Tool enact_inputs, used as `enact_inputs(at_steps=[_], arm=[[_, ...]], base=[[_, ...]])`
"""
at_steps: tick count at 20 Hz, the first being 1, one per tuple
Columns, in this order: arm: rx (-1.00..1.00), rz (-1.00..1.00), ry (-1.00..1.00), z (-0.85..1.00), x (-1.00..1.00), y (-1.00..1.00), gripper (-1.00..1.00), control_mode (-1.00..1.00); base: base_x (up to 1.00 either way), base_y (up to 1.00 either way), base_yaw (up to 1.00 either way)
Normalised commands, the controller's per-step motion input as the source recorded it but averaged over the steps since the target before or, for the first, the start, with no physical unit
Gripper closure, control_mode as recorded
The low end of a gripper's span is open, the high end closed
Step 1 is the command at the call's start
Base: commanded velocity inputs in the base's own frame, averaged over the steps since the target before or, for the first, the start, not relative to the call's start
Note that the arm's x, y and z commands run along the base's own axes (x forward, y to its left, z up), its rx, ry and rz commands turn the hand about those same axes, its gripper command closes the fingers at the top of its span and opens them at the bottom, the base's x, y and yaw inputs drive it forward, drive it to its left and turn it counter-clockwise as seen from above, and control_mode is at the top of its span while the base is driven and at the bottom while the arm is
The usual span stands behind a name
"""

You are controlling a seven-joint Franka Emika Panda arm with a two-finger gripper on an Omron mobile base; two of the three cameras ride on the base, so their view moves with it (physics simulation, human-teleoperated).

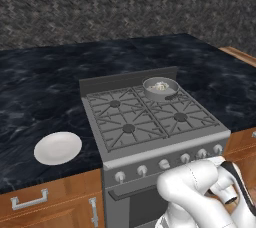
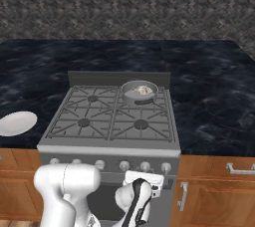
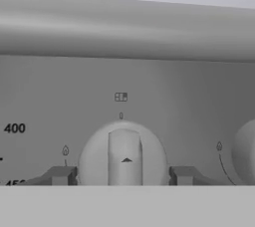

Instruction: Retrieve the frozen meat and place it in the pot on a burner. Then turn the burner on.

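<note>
The white robot arm is bent low in front of the grey metal stove [image 2: 109, 146], and its two-finger gripper [image 3: 122, 176] is held against the front panel of the stove. In the hand view the two small dark fingertips [image 3: 61, 175] stand one on each side of a round silver knob [image 3: 122, 155] with a raised bar and a small dark arrow. They are apart about as wide as the knob, but I cannot tell if they already touch it or press on it. On the panel, to the left of this knob, the number 400 is printed, and at the right edge a part of another silver knob [image 3: 246, 152] is visible. Above the row of knobs is the cooktop with grey metal grates and four round dark burners. On the back burner [image 1: 172, 95] on the right side sits the small shallow grey metal pot [image 1: 160, 88], and the pale speckled frozen meat [image 1: 159, 86] lies inside it. To the left of the stove, on the dark marble counter [image 1: 40, 97], a round white plate [image 1: 58, 148] rests near the front edge, well apart from the pot. Under the counter are brown wooden cabinets [image 2: 219, 191] with silver handles.
</note>
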Motion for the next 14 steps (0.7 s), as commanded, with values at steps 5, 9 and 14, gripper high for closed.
enact_inputs(at_steps=[5, 9, 14], arm=[[0.00, 0.00, 0.00, 0.00, 0.00, 0.00, 1.00, -1.00], [-0.09, 0.01, 0.03, 0.00, 0.00, 0.01, 1.00, -1.00], [-0.22, 0.12, 0.04, 0.00, 0.00, 0.00, 1.00, -1.00]], base=[[0.00, 0.00, 0.00], [0.00, 0.00, 0.00], [0.00, 0.00, 0.00]])
